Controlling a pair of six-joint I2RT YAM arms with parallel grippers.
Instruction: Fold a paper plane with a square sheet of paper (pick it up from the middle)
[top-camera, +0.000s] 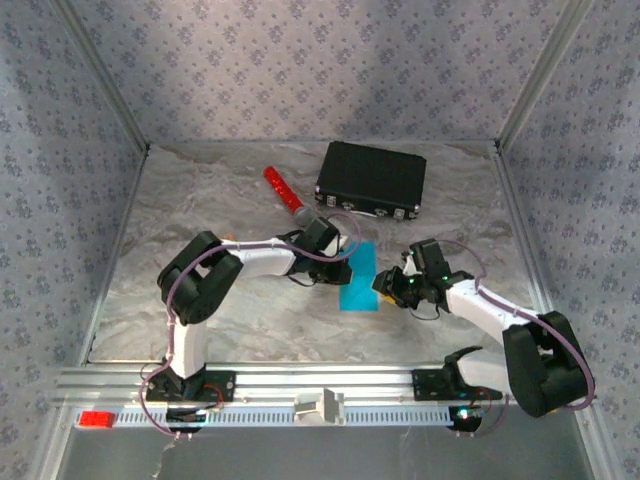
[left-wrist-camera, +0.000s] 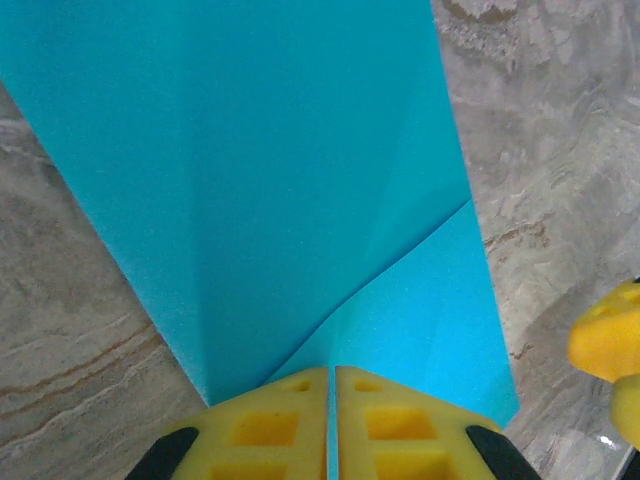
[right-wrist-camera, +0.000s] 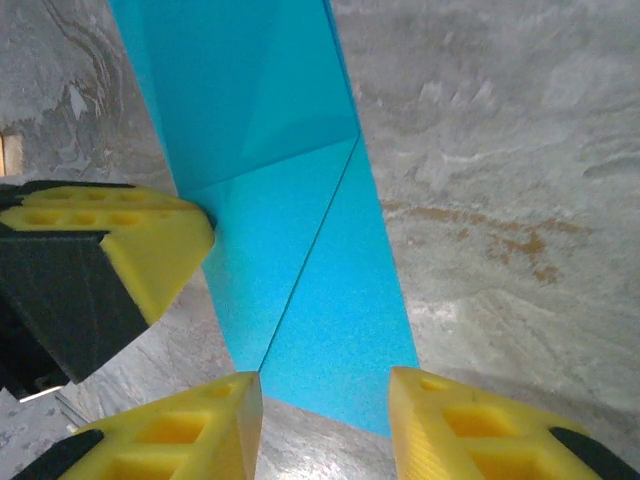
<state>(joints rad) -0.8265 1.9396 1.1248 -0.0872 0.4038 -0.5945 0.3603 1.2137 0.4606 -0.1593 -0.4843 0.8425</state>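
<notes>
Risk of skewed folds: the part-folded cyan sheet of paper (top-camera: 359, 277) lies on the table (top-camera: 200, 190) between the arms, left gripper (left-wrist-camera: 331, 420) pinched shut on its edge (the only hold), right gripper (right-wrist-camera: 325, 420) parted astride another edge, so any tug could drag it askew.

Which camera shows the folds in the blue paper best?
Left wrist: the blue paper spreads across the frame, creases plain, the left gripper shut on its near edge. Right wrist shows a narrower strip with a diagonal crease, reaching between the fingers of the open right gripper. Top view shows a small blue patch.
</notes>
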